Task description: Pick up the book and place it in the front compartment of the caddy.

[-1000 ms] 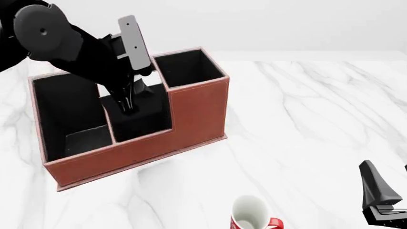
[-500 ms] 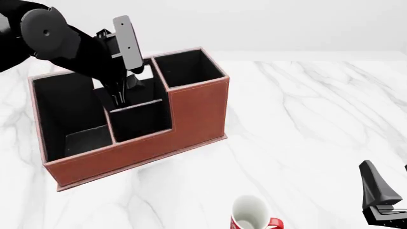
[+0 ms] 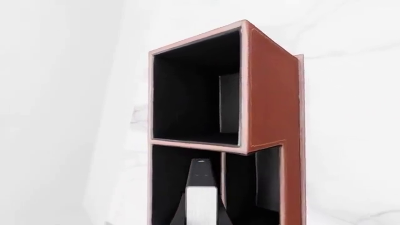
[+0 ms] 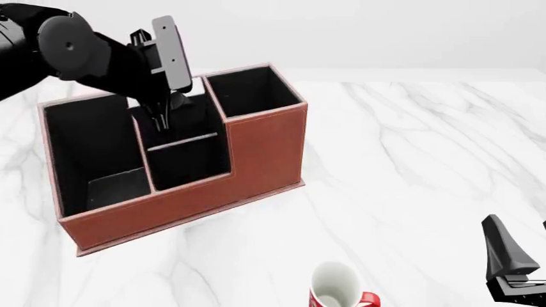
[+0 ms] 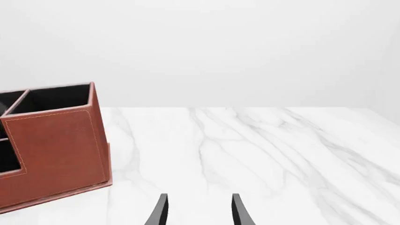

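Observation:
The reddish-brown caddy point(image 4: 260, 150) stands at the left of the table and also shows in the left wrist view point(image 3: 270, 93) and the right wrist view point(image 5: 56, 145). The black book point(image 4: 183, 141) stands on edge in its middle section, white page strip up point(image 3: 201, 206), close beside the thin divider point(image 3: 222, 178). I cannot tell which side of the divider its foot rests on. My left gripper point(image 4: 162, 125) is closed on the top of the book, its fingers point(image 3: 177, 214) flanking the strip. My right gripper point(image 4: 516, 225) is open and empty at the near right point(image 5: 198, 199).
A red-and-white mug point(image 4: 337, 288) stands upright at the near edge, between the caddy and my right gripper. The caddy's tall square cell point(image 4: 252, 89) is to the right of the book, and the wide large cell point(image 4: 89, 147) is to its left. White marble table point(image 4: 410, 147).
My left gripper has moved back with the book. The white strip of the book has come into view below it and moves along with it. The right arm has not moved.

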You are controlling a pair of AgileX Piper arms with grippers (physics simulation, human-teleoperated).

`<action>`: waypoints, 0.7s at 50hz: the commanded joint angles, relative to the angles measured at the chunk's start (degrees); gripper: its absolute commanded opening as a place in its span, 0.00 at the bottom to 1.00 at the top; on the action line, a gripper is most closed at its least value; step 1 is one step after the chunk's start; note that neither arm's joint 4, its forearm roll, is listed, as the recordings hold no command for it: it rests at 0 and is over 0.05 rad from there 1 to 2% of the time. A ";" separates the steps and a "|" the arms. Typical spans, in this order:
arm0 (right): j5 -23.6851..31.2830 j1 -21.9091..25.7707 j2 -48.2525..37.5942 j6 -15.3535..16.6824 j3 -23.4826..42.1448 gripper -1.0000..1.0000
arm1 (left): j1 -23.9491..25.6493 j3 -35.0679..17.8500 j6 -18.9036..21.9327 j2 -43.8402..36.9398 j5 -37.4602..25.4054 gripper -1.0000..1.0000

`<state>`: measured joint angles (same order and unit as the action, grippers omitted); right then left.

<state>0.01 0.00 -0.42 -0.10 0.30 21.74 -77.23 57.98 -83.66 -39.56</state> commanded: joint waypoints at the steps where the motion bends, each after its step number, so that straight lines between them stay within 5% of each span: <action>1: -0.01 0.03 0.04 0.01 -0.03 1.00 | -1.00 -1.08 0.25 -1.43 2.41 0.00; 5: -0.01 0.01 0.04 0.02 -0.03 1.00 | -0.16 -2.59 -2.64 -2.22 2.03 0.00; 8: -0.01 0.00 0.05 0.02 -0.03 1.00 | -1.92 -0.89 -0.11 -2.84 4.17 0.00; 35: -0.01 0.01 0.04 0.02 -0.03 1.00 | -3.77 1.30 -0.55 -8.53 11.92 0.00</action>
<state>0.01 0.00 -0.42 -0.10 0.30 19.03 -76.75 57.36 -90.41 -30.37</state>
